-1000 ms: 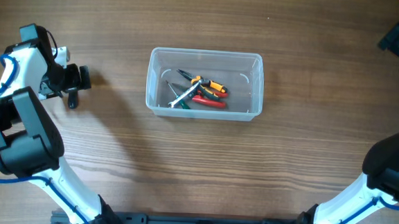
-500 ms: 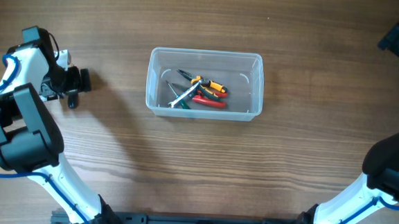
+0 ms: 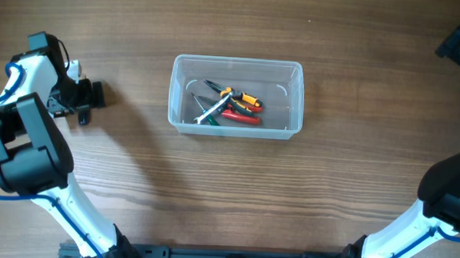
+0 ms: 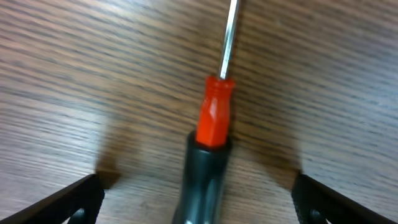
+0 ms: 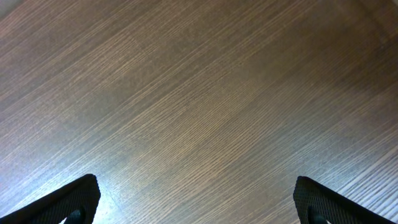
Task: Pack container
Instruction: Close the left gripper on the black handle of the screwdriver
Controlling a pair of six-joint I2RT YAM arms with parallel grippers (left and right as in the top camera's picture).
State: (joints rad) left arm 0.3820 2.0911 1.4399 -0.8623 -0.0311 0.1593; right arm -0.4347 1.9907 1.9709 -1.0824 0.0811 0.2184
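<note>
Clear rectangular container (image 3: pixel 238 62) sits upright, open-topped, holding several hand tools (image 3: pixel 230 105).

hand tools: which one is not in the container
The red-and-black-handled screwdriver, lying on the table at the open left end effector; the other tools lie inside the clear container.
</note>
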